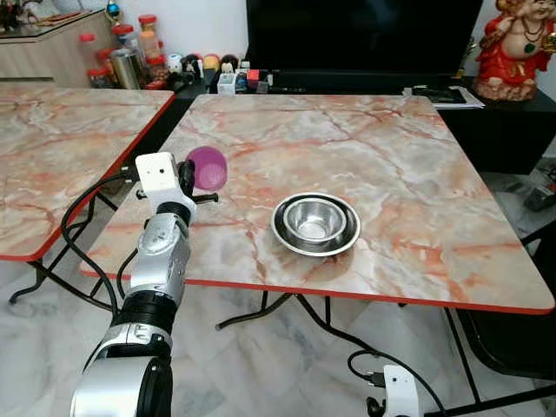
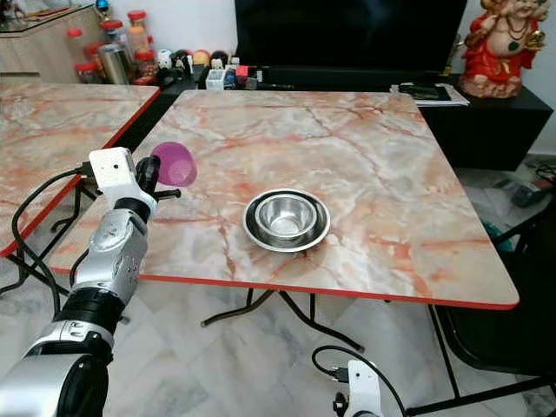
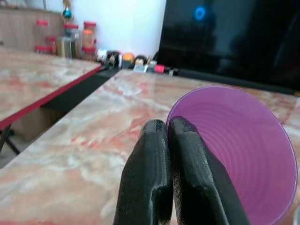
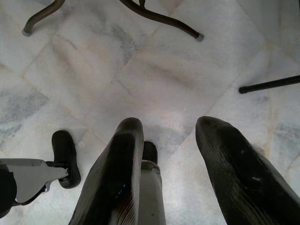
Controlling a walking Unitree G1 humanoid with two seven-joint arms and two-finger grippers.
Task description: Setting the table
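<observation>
Silver and jointed, the left arm reaches up from the near edge toward the table's (image 1: pixel 408 165) near-left corner. Its gripper (image 1: pixel 193 176) has both fingers (image 3: pixel 159 178) pressed together on the rim of a purple cup (image 1: pixel 208 168) — one finger outside the wall, the other apparently inside, though the wrist view leaves that hard to tell. The cup is held above the marble top near the left edge, tilted on its side with its mouth facing toward the arm.

Toward the near edge, about midway along it, a steel bowl (image 1: pixel 315 218) sits in a steel plate (image 1: pixel 285 233), well apart from the cup.

Down by the floor (image 4: pixel 154 70) the right gripper (image 4: pixel 171 140) hangs idle, fingers spread, beside the table's legs.

At the far edge stand a TV (image 1: pixel 360 35), jars (image 1: pixel 130 48) and a red figurine (image 1: pixel 514 48).
</observation>
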